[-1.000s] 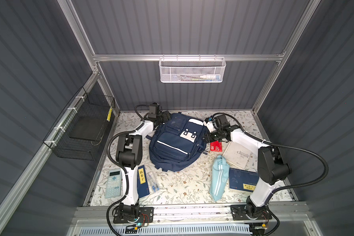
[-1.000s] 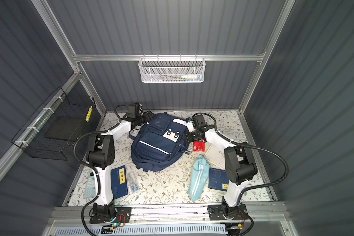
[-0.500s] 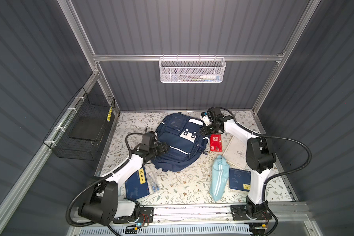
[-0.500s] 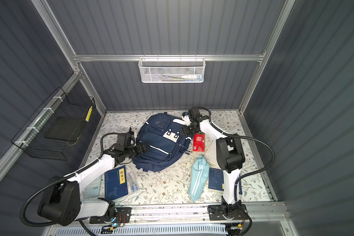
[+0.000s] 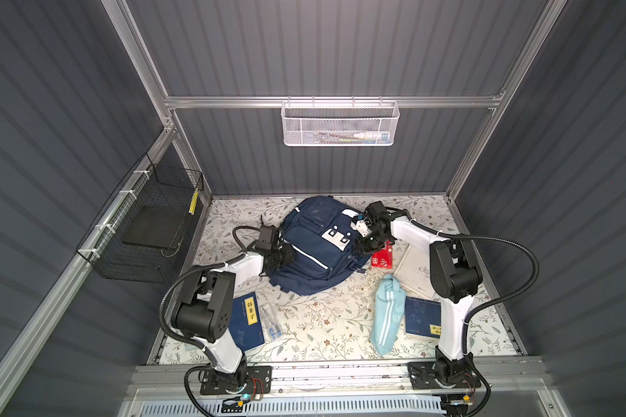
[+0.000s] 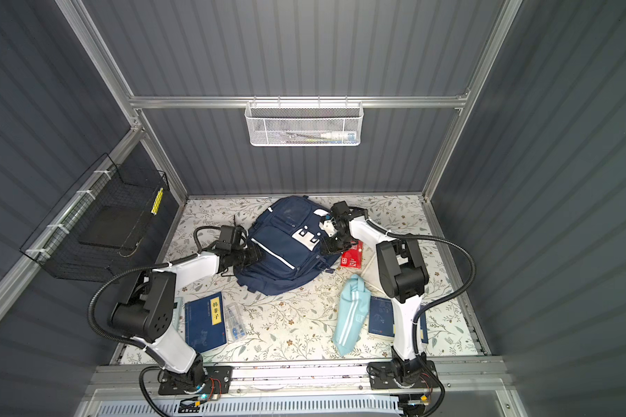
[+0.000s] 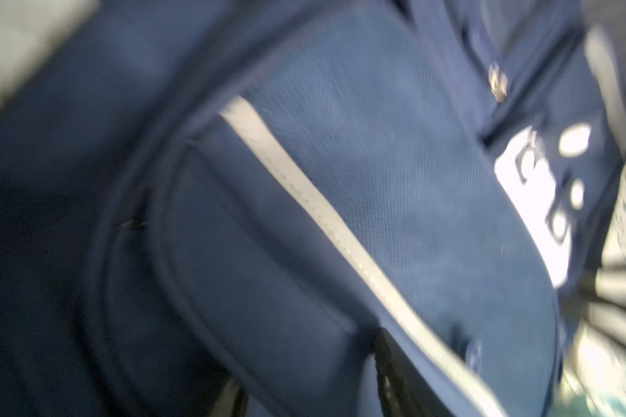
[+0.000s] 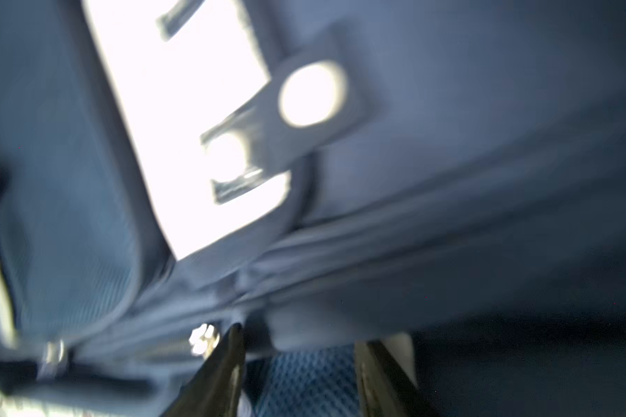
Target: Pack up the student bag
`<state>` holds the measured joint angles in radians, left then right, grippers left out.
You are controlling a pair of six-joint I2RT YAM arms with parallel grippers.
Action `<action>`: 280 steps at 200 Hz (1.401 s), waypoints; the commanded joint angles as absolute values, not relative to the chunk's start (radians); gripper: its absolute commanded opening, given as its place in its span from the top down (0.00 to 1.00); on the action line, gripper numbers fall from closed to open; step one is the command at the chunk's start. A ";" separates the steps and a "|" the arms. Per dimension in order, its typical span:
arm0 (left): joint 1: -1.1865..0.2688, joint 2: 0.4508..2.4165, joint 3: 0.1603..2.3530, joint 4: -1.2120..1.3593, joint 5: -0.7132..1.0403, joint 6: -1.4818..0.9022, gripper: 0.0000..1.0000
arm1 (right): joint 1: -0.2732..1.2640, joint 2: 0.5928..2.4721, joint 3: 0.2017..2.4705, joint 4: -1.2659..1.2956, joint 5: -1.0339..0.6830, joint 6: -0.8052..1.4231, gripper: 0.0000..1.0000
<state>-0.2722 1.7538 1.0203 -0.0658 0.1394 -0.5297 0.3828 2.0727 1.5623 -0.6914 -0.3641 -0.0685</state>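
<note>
I stood before a booth of dark grey ribbed panels [image 5: 322, 54] in a pale metal frame, floored by a table [image 5: 322, 325] under a cream cloth printed with leafy sprigs. On the left wall hung a black wire basket [image 5: 141, 231], and on the back wall a white mesh basket [image 5: 340, 124].

The student bag [image 5: 315, 245], soft navy weave with white patches and a pale stripe, lay slumped flat at the middle rear of the table, much where it had been a second before.

The left gripper [image 5: 286, 254] pressed at the bag's left edge; the wrist view was too blurred for me to tell its jaws. A second earlier it had been up at the bag's far corner.

The right gripper [image 5: 364, 247] was against the bag's right side, having come down there. Its dark fingers [image 8: 225, 364] stood partly apart, with blue mesh showing between them.

A limp light-blue pouch [image 5: 385, 314] and a flat red packet [image 5: 382, 257] lay to the right, unmoved.
</note>
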 commanded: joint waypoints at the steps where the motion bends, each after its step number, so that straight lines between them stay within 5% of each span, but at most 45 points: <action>1: -0.247 1.843 1.152 -0.089 0.046 -0.432 0.46 | 0.418 2.045 1.576 -0.788 -0.453 -0.158 0.50; 45: -0.215 1.844 1.304 -0.145 0.043 -0.409 0.42 | 0.444 1.903 1.572 -0.715 -0.252 -0.320 0.44; 90: -0.223 1.588 1.166 -0.171 0.133 -0.431 0.07 | 0.446 1.821 1.406 -0.597 -0.171 -0.603 0.31; 108: -0.243 1.471 1.072 -0.177 0.196 -0.461 0.04 | 0.452 1.840 1.400 -0.602 -0.177 -0.642 0.31; 162: -0.314 1.229 0.810 -0.160 0.367 -0.596 0.19 | 0.537 1.915 1.403 -0.589 -0.119 -0.668 0.40; 196: -0.346 1.142 0.733 -0.187 0.337 -0.620 0.22 | 0.542 1.950 1.375 -0.537 -0.085 -0.690 0.54; 229: -0.382 1.119 0.685 -0.157 0.337 -0.665 0.24 | 0.555 1.956 1.335 -0.524 -0.081 -0.701 0.40; 253: -0.415 1.142 0.653 -0.105 0.285 -0.694 0.24 | 0.568 1.977 1.329 -0.465 -0.074 -0.716 0.38; 271: -0.446 1.178 0.649 -0.055 0.282 -0.715 0.26 | 0.569 2.020 1.348 -0.449 -0.094 -0.714 0.55; 280: -0.472 1.196 0.650 -0.035 0.260 -0.719 0.30 | 0.572 2.033 1.374 -0.471 -0.103 -0.701 0.72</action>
